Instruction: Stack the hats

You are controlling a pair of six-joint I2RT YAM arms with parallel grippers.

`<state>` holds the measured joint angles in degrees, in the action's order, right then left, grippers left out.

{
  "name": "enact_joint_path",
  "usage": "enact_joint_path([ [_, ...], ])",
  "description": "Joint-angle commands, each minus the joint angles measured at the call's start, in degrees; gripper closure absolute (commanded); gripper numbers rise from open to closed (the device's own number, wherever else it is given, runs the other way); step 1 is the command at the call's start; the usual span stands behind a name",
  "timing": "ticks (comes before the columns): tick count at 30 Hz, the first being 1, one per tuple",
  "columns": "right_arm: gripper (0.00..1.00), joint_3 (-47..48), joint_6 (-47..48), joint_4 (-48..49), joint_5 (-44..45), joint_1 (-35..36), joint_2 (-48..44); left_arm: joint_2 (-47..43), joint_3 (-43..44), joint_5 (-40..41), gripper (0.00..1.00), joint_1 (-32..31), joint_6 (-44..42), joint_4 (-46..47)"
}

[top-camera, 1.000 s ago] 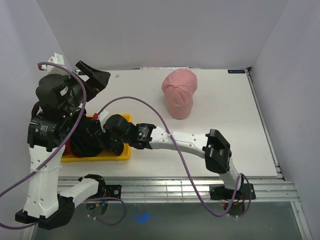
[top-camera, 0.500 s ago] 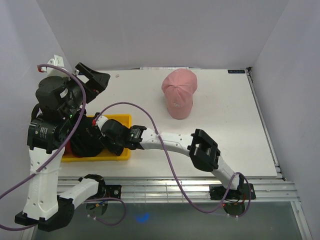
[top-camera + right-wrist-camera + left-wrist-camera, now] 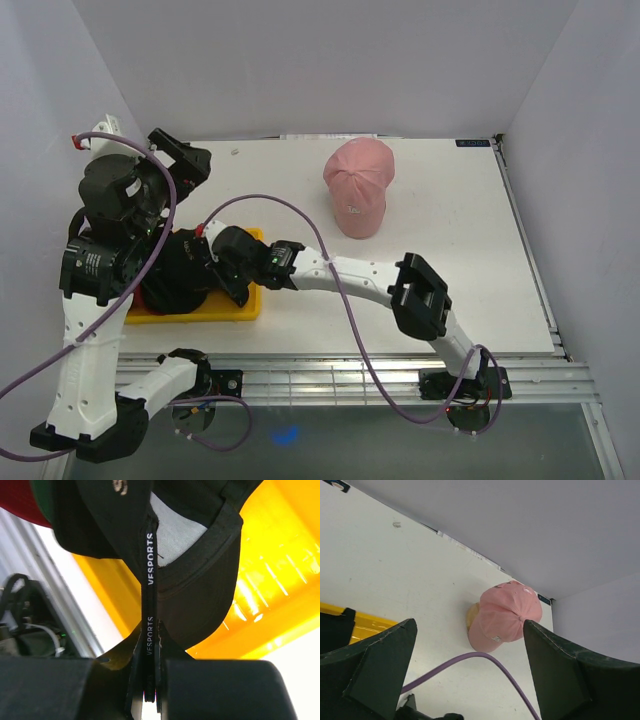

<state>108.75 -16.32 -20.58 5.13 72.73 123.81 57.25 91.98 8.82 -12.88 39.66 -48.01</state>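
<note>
White table (image 3: 450,220) enclosed by pale lavender walls (image 3: 320,60).

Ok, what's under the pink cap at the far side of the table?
A tan rounded piece pokes out beneath the pink cap in the left wrist view. The cap covers the rest of it, so its shape is hidden; the top view shows only the cap.

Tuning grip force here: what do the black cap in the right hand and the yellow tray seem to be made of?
The black cap: matte woven fabric, judging by its stitched band and the limp printed strap pinched in the right hand. The yellow tray: probably hard plastic, glossy, going by its bright streaked highlights.
</note>
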Motion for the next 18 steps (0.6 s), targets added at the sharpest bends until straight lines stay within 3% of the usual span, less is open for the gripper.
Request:
enact_joint_path([
  [1,0.92,-0.38,-4.07,3.09,-3.28,-1.18,-8.22,-0.56,0.21,6.73,0.02,-0.21,-2.48,0.02],
  [10,0.92,-8.01,-15.66,10.19,-10.92,-7.95,-19.81,-1.18,-0.32,13.49,0.02,-0.21,-3.36,1.78],
  [14,0.92,-17.75,-22.43,17.84,-16.1,-14.87,-26.41,-0.65,2.14,14.3,0.02,-0.12,-3.01,1.52],
  [18,0.92,-21.2,-25.6,21.53,-19.01,-21.21,-31.16,0.4,6.44,14.38,0.02,-0.12,-3.1,1.16],
])
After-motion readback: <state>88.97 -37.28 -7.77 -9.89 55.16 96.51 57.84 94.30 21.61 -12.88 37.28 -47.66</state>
